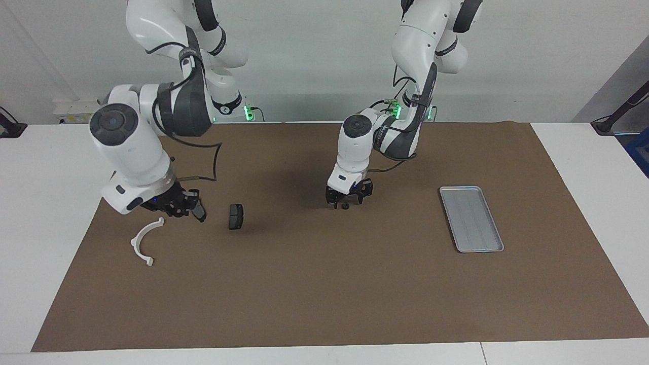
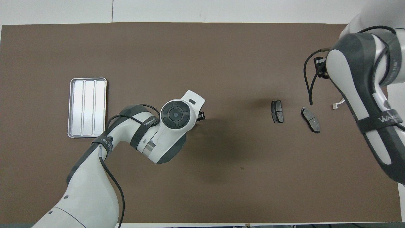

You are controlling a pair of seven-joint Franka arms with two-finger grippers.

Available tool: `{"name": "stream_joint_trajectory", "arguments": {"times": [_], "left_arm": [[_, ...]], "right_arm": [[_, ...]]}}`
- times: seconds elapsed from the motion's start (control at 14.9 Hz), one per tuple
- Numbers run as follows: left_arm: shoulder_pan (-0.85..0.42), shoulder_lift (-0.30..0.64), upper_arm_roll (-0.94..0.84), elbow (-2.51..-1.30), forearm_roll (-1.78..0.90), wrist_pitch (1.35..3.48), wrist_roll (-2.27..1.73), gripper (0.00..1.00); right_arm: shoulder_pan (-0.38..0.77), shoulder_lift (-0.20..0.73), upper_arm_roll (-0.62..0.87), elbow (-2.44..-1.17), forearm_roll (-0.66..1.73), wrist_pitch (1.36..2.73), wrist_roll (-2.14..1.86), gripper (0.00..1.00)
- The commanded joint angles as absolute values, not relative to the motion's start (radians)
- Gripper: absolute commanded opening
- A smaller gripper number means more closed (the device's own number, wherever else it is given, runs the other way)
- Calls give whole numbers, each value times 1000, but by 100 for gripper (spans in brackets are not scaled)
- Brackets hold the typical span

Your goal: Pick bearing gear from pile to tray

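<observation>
The left claw (image 1: pixel 345 198) is down at the brown paper mat (image 1: pixel 324 284) around the middle of the worktop (image 1: pixel 45 203), fingers spread apart and straddling a tiny black round piece (image 1: pixel 345 207) that sits on the mat between the tips. That looks like the bearing gear being lined up for a pinch, judging by how squarely the fingers bracket it; nothing is gripped yet.

Over toward the right arm's end, the right claw (image 1: pixel 195 208) hangs well above the mat, partly closed on something I cannot make out. A dark grey brake pad lies on the mat, not in its grip.

A second dark grey brake pad (image 1: pixel 236 216) lies just beside it, toward the middle. The white half-ring plastic bracket (image 1: pixel 145 244) lies near that end's mat edge.

The flat silver-grey metal tray (image 1: pixel 471 219) with its ribbed floor waits bare toward the left arm's end, well apart from the gear, so the carry falls naturally to the left arm.

Writing: the overhead view shows grey lettering on both arms' cable straps, apparently starting "WAN", too small to read fully.
</observation>
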State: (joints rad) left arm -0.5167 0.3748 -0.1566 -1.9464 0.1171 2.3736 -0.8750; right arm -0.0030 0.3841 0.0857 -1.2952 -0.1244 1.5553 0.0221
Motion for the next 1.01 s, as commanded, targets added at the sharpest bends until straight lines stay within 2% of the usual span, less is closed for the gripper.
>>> {"name": "stream_joint_trajectory", "arguments": {"times": [0.0, 0.07, 0.13, 0.4, 0.54, 0.6, 0.8, 0.94], "left_arm": [[-517, 371, -152, -1967, 143, 2408, -896, 41], [-515, 371, -150, -1962, 143, 2405, -896, 10], [-514, 371, -149, -1959, 143, 2404, -894, 0], [-503, 374, -141, -1916, 146, 2385, -891, 0], [-491, 385, -105, -1827, 184, 2286, -858, 0], [-457, 367, -100, -1803, 184, 2222, -806, 0], [-261, 231, -110, -1789, 151, 2047, -529, 0], [-131, 177, -101, -1773, 83, 1973, -271, 0]], "right_arm": [[-9, 309, 97, -1289, -138, 1491, -2, 0], [-8, 293, 97, -1289, -141, 1468, -2, 0], [-8, 282, 97, -1289, -141, 1457, -2, 0], [-8, 258, 97, -1290, -141, 1440, 2, 0], [-8, 252, 97, -1290, -141, 1439, 2, 0], [-8, 250, 97, -1290, -141, 1437, 2, 0], [1, 250, 100, -1292, -132, 1434, 20, 0], [58, 242, 106, -1301, -127, 1440, 117, 0]]}}
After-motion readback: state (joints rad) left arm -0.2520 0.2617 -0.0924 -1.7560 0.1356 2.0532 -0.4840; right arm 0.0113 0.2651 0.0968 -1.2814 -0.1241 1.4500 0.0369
